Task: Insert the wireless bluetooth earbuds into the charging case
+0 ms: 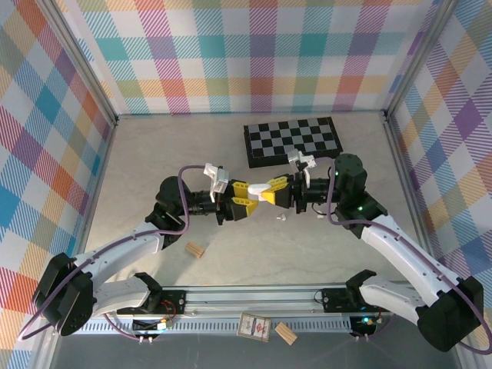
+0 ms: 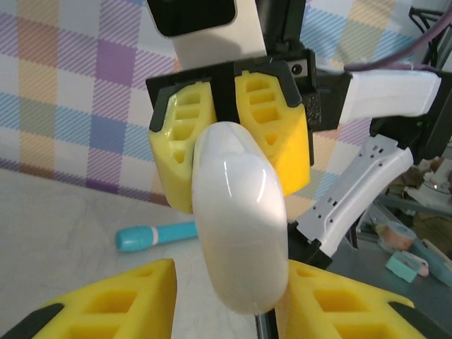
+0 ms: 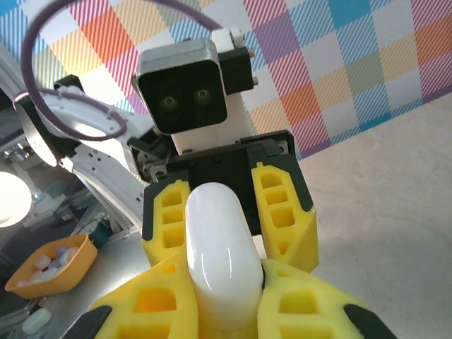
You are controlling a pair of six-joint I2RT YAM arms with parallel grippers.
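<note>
A white pebble-shaped charging case (image 1: 258,190) hangs above the table's middle between both grippers, its lid closed. My right gripper (image 1: 265,193) (image 3: 222,286) is shut on one end of the case (image 3: 219,247). My left gripper (image 1: 250,197) (image 2: 226,286) faces it around the other end of the case (image 2: 239,226) with its jaws open. There is a gap on one side, and the other finger (image 2: 353,304) is at the shell. One tiny white earbud (image 1: 282,217) lies on the table just below the grippers.
A checkerboard (image 1: 292,141) lies at the back. A tan wooden block (image 1: 195,249) sits front left. A teal pen (image 2: 152,235) lies on the table under the arms. An orange bowl (image 3: 53,265) of small pale pieces stands beyond the table edge. A card (image 1: 254,327) lies by the rail.
</note>
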